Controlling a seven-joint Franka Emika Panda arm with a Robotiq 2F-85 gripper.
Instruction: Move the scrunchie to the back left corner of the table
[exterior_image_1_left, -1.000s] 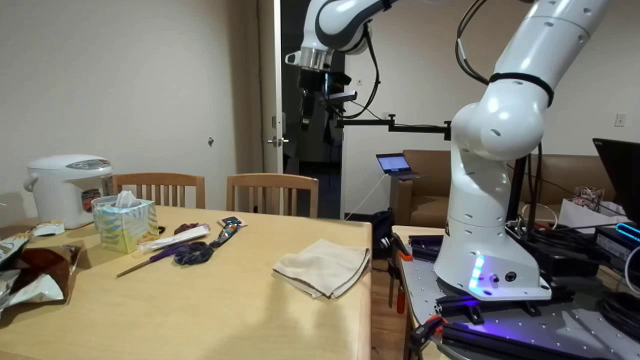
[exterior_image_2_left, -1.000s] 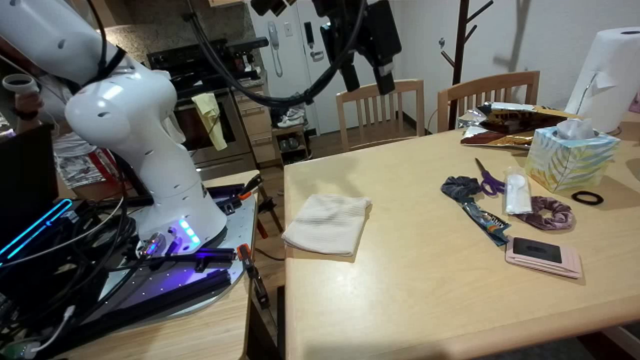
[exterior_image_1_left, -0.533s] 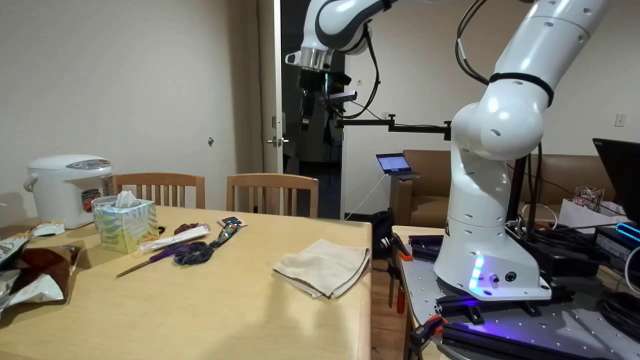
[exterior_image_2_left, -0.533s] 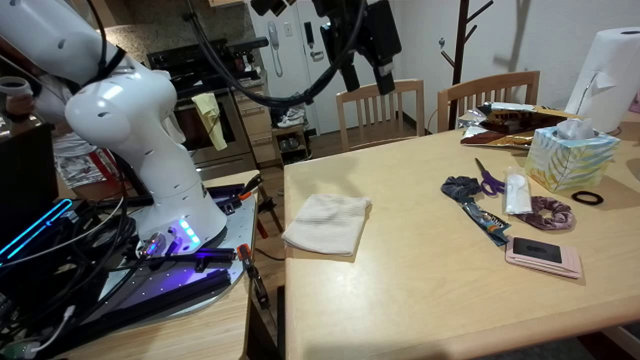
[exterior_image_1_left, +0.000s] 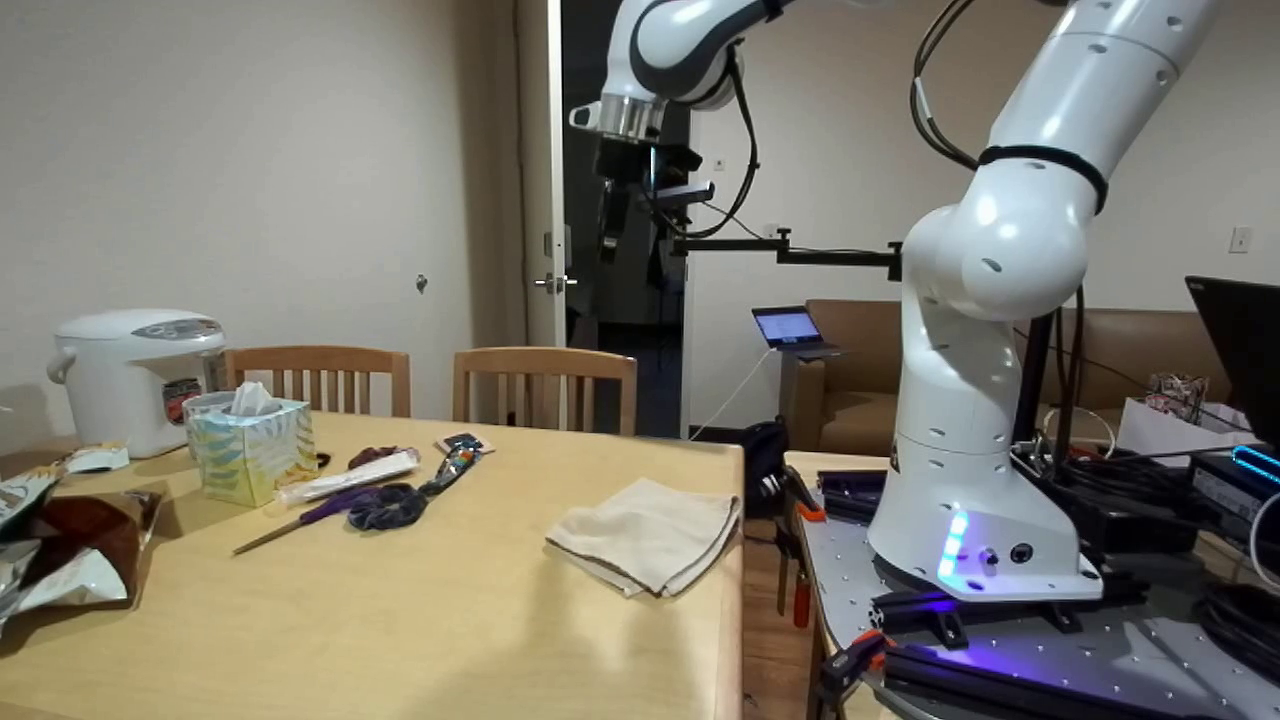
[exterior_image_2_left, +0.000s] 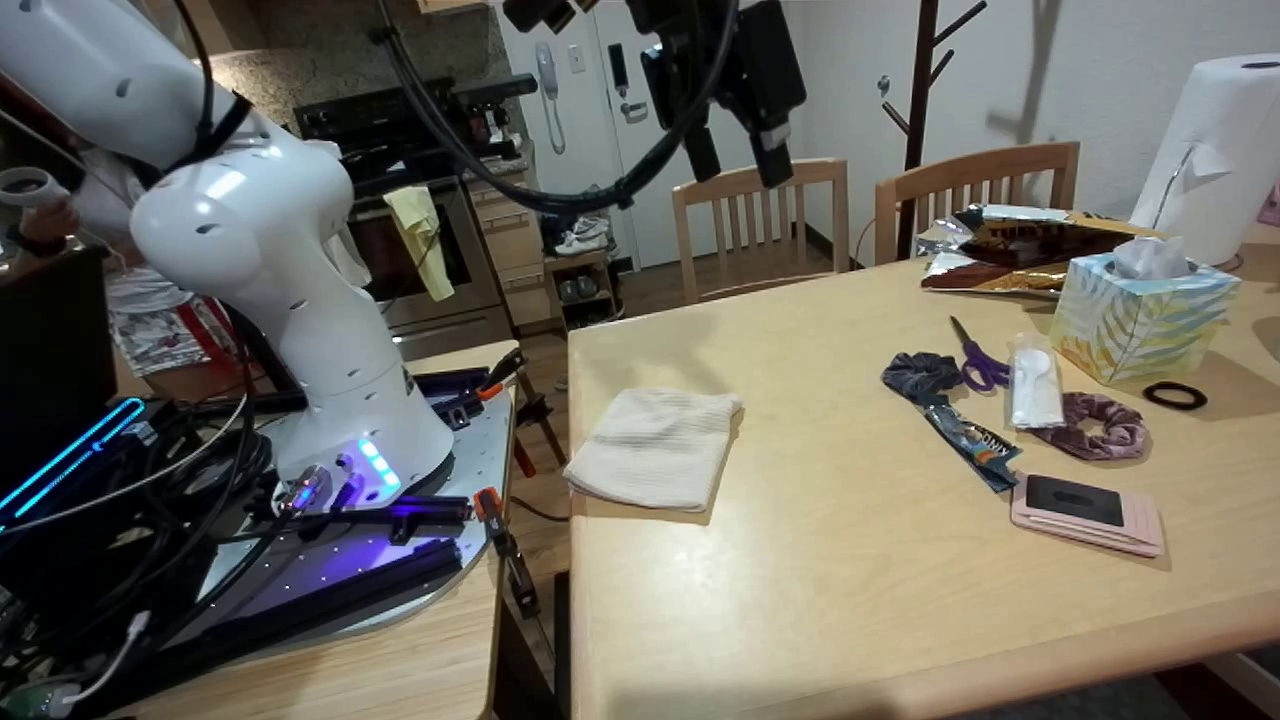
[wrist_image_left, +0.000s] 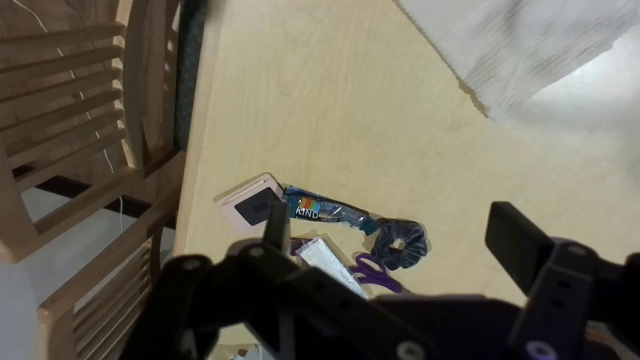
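Note:
The dark navy scrunchie lies on the light tan table and shows in both exterior views (exterior_image_1_left: 388, 508) (exterior_image_2_left: 920, 376) and in the wrist view (wrist_image_left: 414, 246). It touches or nearly touches a blue bar wrapper and the purple scissors. The table top shows in all views (exterior_image_1_left: 400, 640) (exterior_image_2_left: 800, 580) (wrist_image_left: 350, 125). My gripper is open and empty, high above the table in both exterior views (exterior_image_1_left: 608, 235) (exterior_image_2_left: 738, 168). In the wrist view the fingers (wrist_image_left: 393, 230) stand wide apart, with the scrunchie far below between them.
Beside the scrunchie lie the bar wrapper (exterior_image_2_left: 972, 442), scissors (exterior_image_2_left: 982, 365), a white packet (exterior_image_2_left: 1036, 385), a mauve scrunchie (exterior_image_2_left: 1120, 425) and a pink card holder (exterior_image_2_left: 1140, 520). A tissue box (exterior_image_2_left: 1140, 310) and foil bag (exterior_image_2_left: 1030, 250) stand beyond. A beige cloth (exterior_image_2_left: 655, 450) lies nearer the robot.
The gripper and its cable have shifted very slightly to the right in an exterior view. The scrunchie and the other things on the table have not moved.

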